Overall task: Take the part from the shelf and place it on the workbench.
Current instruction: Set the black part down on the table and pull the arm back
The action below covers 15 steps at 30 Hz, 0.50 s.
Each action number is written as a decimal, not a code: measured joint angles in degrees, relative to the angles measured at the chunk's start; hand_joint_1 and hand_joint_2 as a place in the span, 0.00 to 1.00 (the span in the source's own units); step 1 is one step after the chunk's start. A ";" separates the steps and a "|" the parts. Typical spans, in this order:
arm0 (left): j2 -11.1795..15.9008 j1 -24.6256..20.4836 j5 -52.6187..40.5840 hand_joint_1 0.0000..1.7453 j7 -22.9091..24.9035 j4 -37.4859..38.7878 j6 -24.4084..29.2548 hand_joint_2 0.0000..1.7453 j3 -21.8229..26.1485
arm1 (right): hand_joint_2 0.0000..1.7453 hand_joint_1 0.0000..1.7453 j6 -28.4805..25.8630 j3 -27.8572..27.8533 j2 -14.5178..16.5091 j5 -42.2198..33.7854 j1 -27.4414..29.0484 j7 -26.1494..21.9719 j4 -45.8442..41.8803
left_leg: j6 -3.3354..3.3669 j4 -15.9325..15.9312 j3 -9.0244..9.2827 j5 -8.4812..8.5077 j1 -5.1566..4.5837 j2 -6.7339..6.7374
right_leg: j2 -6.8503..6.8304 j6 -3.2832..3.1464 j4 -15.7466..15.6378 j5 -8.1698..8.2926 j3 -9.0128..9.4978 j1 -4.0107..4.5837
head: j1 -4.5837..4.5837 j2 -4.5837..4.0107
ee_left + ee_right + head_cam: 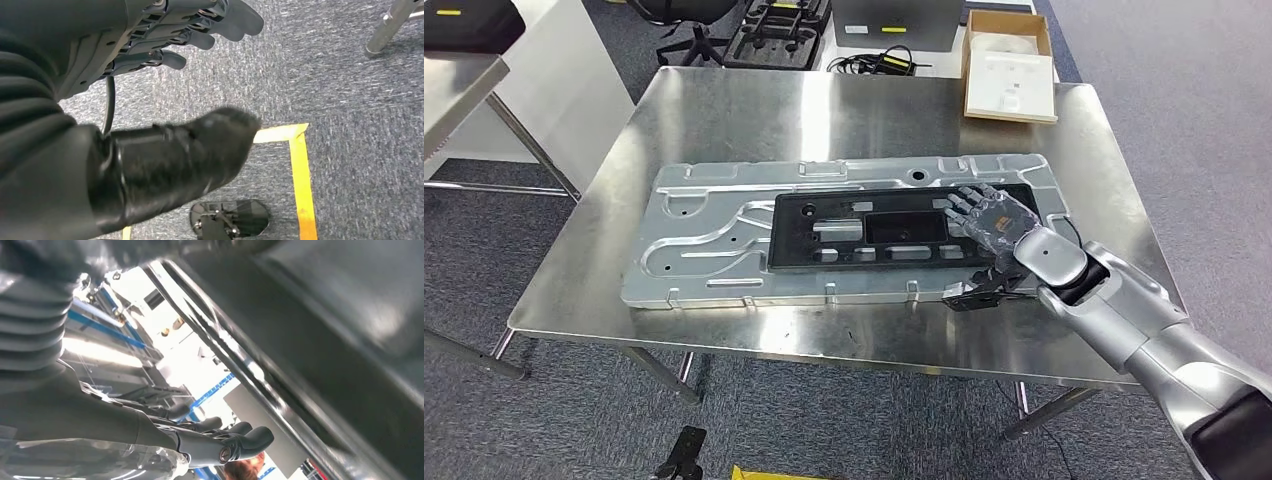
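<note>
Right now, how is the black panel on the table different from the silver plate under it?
The black panel is dark and matt; the silver plate is bright and reflective. The black panel is smaller and lies on top, toward the silver plate's right side; the plate reaches past it on every side. The right hand rests on the black panel's right end, not on the plate. Both lie flat on the workbench and have cut-outs.
</note>
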 joint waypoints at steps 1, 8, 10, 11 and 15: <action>0.00 -0.06 -0.05 0.00 0.10 0.00 -0.15 0.00 0.00 | 0.00 0.00 -0.25 -0.02 -0.04 -0.63 0.08 0.20 -0.02 | 0.20 -1.51 0.77 0.20 -0.15 -0.01 | 0.02 0.21 -0.05 0.04 -0.01 0.01 | 0.02 0.00; -0.04 -0.40 -0.54 0.00 0.50 0.00 -1.38 0.00 0.01 | 0.00 0.00 -1.92 -1.09 -0.20 -2.78 0.37 1.84 -2.36 | 1.83 -3.46 1.81 1.15 0.07 0.20 | -0.12 1.64 9.54 -5.48 -4.29 -0.17 | 0.27 0.00; -0.04 -0.49 -0.54 0.00 0.48 0.00 -1.81 0.00 0.03 | 0.00 0.00 -2.27 -1.57 -0.20 -3.14 0.51 2.31 -3.62 | 1.92 -3.33 1.80 1.07 0.08 0.21 | -0.13 1.86 15.21 -7.16 -6.96 -0.31 | 0.29 0.00; -0.04 -0.49 -0.53 0.00 0.47 0.00 -1.96 0.00 0.04 | 0.00 0.00 -2.24 -1.75 -0.20 -3.06 0.52 2.51 -4.35 | 1.89 -3.23 1.80 1.01 0.11 0.20 | -0.14 1.96 15.21 -6.49 -6.99 -0.42 | 0.30 0.00; -0.13 -0.51 -0.48 0.00 0.46 0.00 -2.19 0.00 0.06 | 0.00 0.00 -1.59 -2.55 -0.17 -2.61 0.02 2.99 -7.44 | 1.00 -2.15 1.49 0.43 0.02 0.09 | -0.24 2.04 2.33 -0.48 -0.61 -0.74 | 0.28 0.00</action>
